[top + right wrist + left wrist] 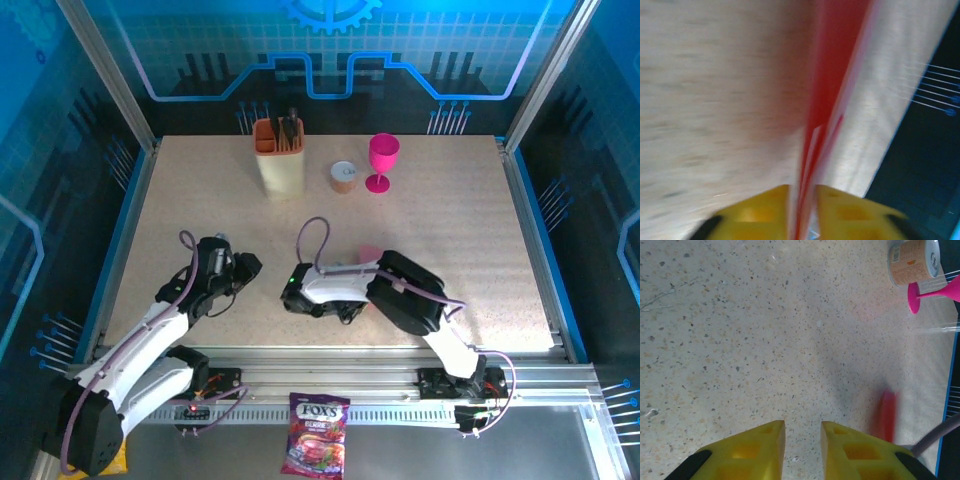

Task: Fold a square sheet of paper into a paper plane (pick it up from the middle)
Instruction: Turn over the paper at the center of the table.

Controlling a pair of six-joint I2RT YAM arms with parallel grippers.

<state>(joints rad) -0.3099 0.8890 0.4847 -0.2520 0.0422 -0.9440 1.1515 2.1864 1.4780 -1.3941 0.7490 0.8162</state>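
The table (470, 250) is a pale, speckled, stone-like slab. Aluminium rails (532, 240) frame it on the left, right and near sides, and blue-lit panels rise behind. Along the far edge, near one another, stand a cream holder (280, 175) with an orange top and dark tools in it, a short can (344, 177) and a glossy magenta goblet (382, 160). There is wide bare room to the right of the right arm, and a narrower strip between the left arm and its rail. On the metal sill in front of the bases lies a purple candy bag (318, 447).

The left gripper (803, 425) hangs low over the table. Its blocky yellow fingers (760, 450) are apart, with speckled surface showing in the gap and nothing between them. To its right, a blurred red streak is the paper (885, 415), apart from those fingers.

At the right gripper (803, 190) the paper is a narrow band of red and pale pink. It runs from between the yellow fingers out over the table, whose edge and a dark wall lie to the right. This view is motion-blurred. The paper fills the slit between the fingers, and I cannot tell whether they pinch it or only flank it. From above, a small pink corner shows just beyond the right forearm, near the table's middle.
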